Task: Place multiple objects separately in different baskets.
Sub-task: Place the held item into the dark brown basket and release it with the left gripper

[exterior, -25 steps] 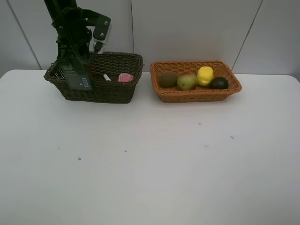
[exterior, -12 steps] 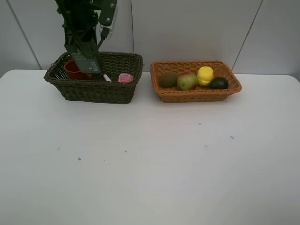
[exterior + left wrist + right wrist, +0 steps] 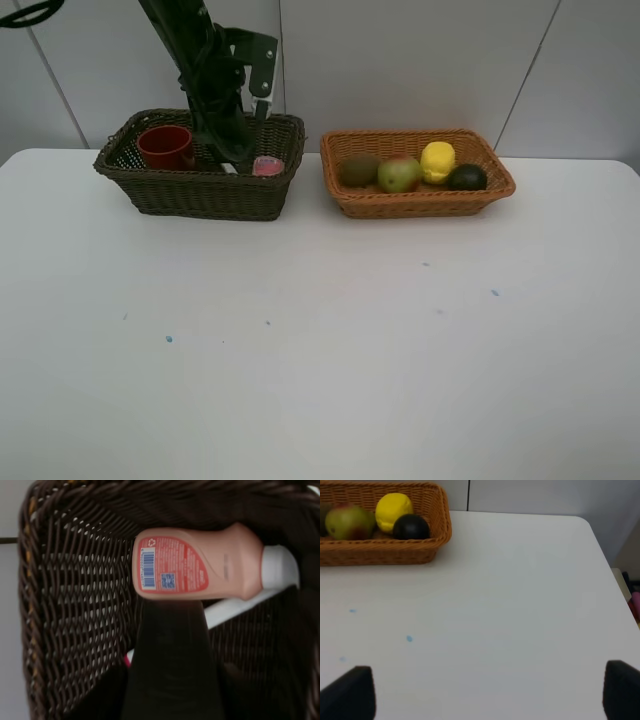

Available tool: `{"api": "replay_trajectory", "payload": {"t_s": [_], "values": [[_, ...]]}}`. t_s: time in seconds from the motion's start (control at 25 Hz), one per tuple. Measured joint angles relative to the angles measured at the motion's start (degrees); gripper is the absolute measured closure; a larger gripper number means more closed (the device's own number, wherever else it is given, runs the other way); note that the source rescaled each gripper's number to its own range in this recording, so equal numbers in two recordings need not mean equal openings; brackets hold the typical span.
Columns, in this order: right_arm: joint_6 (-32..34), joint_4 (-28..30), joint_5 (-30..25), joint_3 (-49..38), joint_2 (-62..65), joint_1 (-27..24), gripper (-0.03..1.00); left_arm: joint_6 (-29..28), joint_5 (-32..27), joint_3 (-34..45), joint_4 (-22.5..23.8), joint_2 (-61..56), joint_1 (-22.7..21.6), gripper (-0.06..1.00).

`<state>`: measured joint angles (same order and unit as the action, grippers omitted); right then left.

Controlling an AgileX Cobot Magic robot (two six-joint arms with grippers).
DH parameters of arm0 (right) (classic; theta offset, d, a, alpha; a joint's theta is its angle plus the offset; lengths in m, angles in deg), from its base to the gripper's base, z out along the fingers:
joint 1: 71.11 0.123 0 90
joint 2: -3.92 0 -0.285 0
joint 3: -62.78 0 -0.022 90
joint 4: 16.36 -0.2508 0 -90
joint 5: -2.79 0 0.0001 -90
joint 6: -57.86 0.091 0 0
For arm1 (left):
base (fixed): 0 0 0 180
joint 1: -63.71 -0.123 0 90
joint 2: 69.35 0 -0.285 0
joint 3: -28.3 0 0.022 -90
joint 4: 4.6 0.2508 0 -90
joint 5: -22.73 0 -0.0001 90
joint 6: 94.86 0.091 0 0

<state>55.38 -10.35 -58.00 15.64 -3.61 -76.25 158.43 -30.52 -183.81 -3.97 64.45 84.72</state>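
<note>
Shows the left gripper (image 3: 228, 125), clamped on the dark green pump bottle (image 3: 170, 670), swung from the left end of the dark brown basket (image 3: 200, 197) to its right half, uncovering the red cup (image 3: 166, 146). Hangs the bottle just above the pink white-capped bottle (image 3: 200, 562) and white marker (image 3: 240, 607), likely for release there. Keeps the right gripper (image 3: 485, 695) spread wide and empty over bare table, with all four fruits already in the light orange-tan basket (image 3: 420, 204).

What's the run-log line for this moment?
left end effector: over dark basket, holding green pump bottle | right end effector: open, empty | red cup, pink bottle in dark basket | fruit in tan basket
</note>
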Motion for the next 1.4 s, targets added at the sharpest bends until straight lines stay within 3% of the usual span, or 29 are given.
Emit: {"api": "replay_trajectory", "payload": {"t_s": [0.32,0.8,0.84,1.0,1.04,1.4], "values": [[0.00,0.00,0.00,0.00,0.00,0.00,-0.03,-2.78,5.27,0.00,0.04,3.88,0.00,0.46],[0.00,0.00,0.00,0.00,0.00,0.00,-0.03,-12.10,3.30,0.00,-1.25,3.88,-0.82,0.46],[0.00,0.00,0.00,0.00,0.00,0.00,-0.03,-13.92,3.25,0.00,-1.31,3.88,-0.92,0.43],[0.00,0.00,0.00,0.00,0.00,0.00,-0.03,-21.72,5.18,0.00,-2.23,3.88,-0.92,0.03],[0.00,0.00,0.00,0.00,0.00,0.00,-0.03,-22.20,5.27,0.00,-2.29,3.88,-0.92,-0.01],[0.00,0.00,0.00,0.00,0.00,0.00,-0.03,-20.58,5.44,0.00,-2.16,3.88,-0.92,-0.06]]}}
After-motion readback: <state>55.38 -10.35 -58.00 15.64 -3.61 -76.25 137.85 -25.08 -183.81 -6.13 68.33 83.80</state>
